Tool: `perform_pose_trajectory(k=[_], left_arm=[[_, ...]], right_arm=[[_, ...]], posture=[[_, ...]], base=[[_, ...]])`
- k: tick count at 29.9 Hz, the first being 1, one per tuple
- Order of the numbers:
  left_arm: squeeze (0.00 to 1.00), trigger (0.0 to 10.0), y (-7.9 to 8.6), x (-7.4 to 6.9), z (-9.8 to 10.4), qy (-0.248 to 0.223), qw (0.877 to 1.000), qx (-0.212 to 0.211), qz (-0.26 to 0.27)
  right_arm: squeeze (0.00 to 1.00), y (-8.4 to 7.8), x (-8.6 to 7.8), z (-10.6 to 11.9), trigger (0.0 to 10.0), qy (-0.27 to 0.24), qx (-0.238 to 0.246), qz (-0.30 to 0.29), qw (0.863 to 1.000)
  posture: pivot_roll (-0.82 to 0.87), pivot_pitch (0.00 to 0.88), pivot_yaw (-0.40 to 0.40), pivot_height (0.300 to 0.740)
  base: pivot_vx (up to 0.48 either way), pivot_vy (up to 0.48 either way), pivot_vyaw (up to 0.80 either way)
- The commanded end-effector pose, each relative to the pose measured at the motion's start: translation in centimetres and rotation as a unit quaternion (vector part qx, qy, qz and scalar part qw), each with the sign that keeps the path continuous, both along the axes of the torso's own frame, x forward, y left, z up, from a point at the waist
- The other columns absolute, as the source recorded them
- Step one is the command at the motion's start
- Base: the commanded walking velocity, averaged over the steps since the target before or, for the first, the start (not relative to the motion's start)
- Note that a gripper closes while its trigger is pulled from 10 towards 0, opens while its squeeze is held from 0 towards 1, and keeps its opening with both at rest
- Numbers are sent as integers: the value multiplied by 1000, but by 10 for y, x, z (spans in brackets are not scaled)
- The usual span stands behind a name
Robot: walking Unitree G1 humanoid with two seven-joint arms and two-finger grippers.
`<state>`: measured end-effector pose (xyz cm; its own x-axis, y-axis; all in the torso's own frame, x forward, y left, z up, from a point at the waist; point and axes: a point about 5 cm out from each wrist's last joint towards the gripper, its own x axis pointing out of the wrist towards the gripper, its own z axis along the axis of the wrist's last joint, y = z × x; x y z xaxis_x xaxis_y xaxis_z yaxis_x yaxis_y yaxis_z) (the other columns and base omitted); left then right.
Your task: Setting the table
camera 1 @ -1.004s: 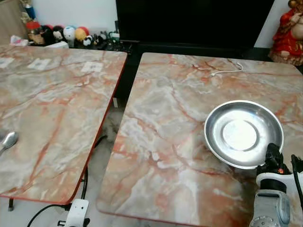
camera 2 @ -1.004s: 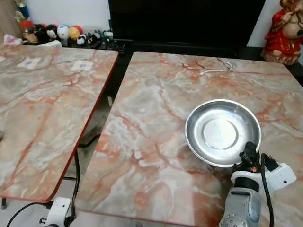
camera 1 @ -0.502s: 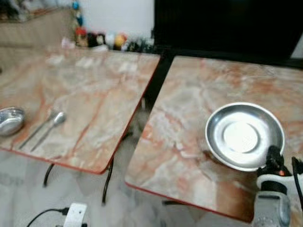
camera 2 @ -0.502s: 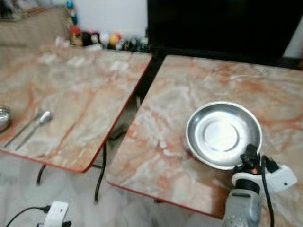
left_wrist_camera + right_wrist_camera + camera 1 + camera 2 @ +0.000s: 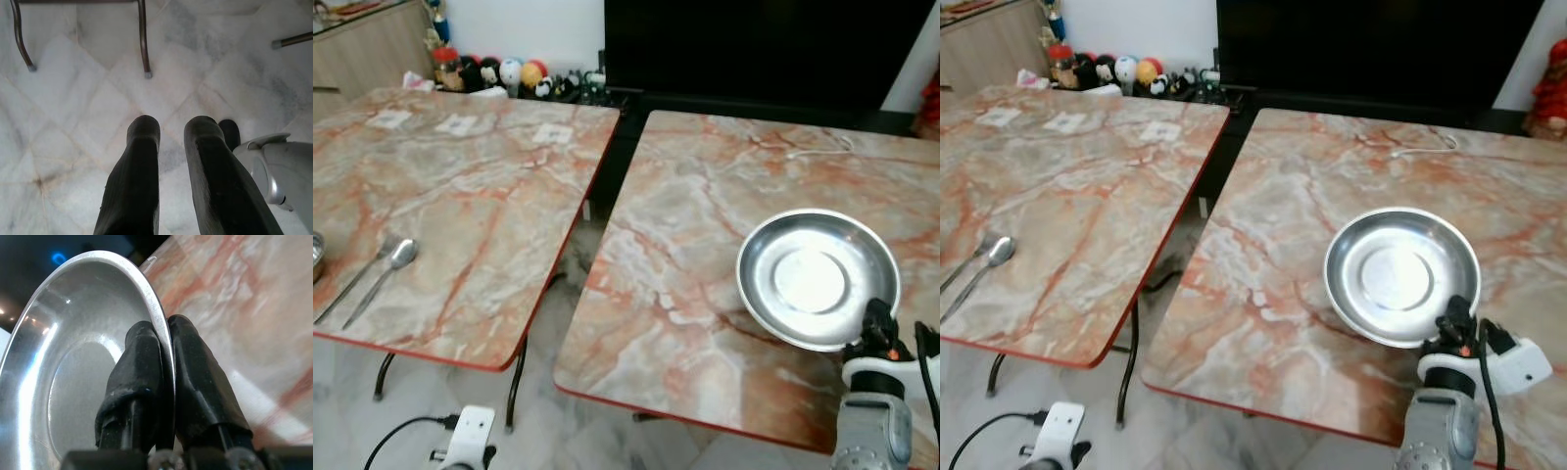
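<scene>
Head views: the right hand pinches the near rim of a round steel plate, which sits just beyond and to the left of the hand, held over the right marble tabletop; a white cable lies on that tabletop far ahead of the hand, near its back edge; well to the hand's left, across a gap of floor, stands a second marble tabletop bearing a spoon and a fork side by side at its near left, with three small paper squares along its far side; a row of small toys stands beyond that tabletop, against the wall

Left wrist view: the left hand hangs over a pale tiled floor, its two black fingers slightly parted with nothing between them; dark table legs stand on the floor ahead of the fingertips

Right wrist view: the right hand is clamped on the plate, one finger inside the dish and the other outside, the thin rim caught between them
</scene>
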<state>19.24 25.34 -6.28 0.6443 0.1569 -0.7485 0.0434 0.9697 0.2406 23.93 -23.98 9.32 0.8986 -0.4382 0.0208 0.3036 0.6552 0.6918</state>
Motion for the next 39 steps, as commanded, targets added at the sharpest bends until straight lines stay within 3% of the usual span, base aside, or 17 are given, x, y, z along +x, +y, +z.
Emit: perform_pose_trajectory(k=[1, 11, 15, 21, 23, 25, 28, 29, 31, 36, 39], left_arm=[[0, 10000, -3, -5, -4, 14, 1000, 3, -9], [0, 10000, -7, -6, -6, 16, 1000, -2, -3], [0, 10000, -7, -6, -6, 16, 1000, -3, -4], [0, 10000, -8, -6, -6, 16, 1000, -3, -6], [0, 10000, -8, -6, -6, 16, 1000, -3, -7], [0, 10000, -9, -5, -6, 14, 1000, -4, -10], [0, 10000, -9, -5, -5, 12, 1000, -5, -11], [0, 10000, -9, -5, -5, 12, 1000, -5, -14], [0, 10000, -9, -4, -5, 11, 1000, -5, -15], [0, 10000, -10, -2, -4, 6, 1000, -6, -15], [0, 10000, -10, -1, -3, 5, 1000, -5, -16]], right_arm=[[0, -3, -1, 1, 10000, -1, 2, -11, 1000], [0, -4, -4, 1, 10000, 4, -4, -9, 1000], [0, -8, -5, 5, 10000, 16, -30, -12, 999], [0, -12, -9, 5, 10000, 90, -57, -25, 994], [0, -2, -10, 6, 10000, 97, -50, -12, 994], [0, 9, -14, 6, 10000, 104, -12, -18, 994], [0, 9, -17, 9, 10000, 95, 4, -43, 995], [0, 5, -20, 5, 10000, 112, 17, -83, 990], [0, 2, -21, 2, 10000, 121, 25, -104, 987], [0, -2, -22, -2, 10000, 124, 31, -132, 983], [0, -5, -26, -10, 10000, 140, 62, -145, 977]], posture=[[123, 0, -32, 740], [109, 0, -35, 740], [106, 1, -36, 740], [94, 3, -39, 740], [93, 3, -38, 740], [89, 5, -38, 740], [89, 7, -32, 740], [86, 6, -29, 740], [86, 6, -29, 740], [86, 6, -29, 740], [99, 0, -33, 740]], base=[[0, -337, 0], [0, -202, 0], [0, 0, 0], [0, 0, 0], [0, 0, 0], [0, 0, 0], [0, 0, 0], [0, 0, 0], [0, 0, 0], [0, 0, 0], [0, 0, 0]])
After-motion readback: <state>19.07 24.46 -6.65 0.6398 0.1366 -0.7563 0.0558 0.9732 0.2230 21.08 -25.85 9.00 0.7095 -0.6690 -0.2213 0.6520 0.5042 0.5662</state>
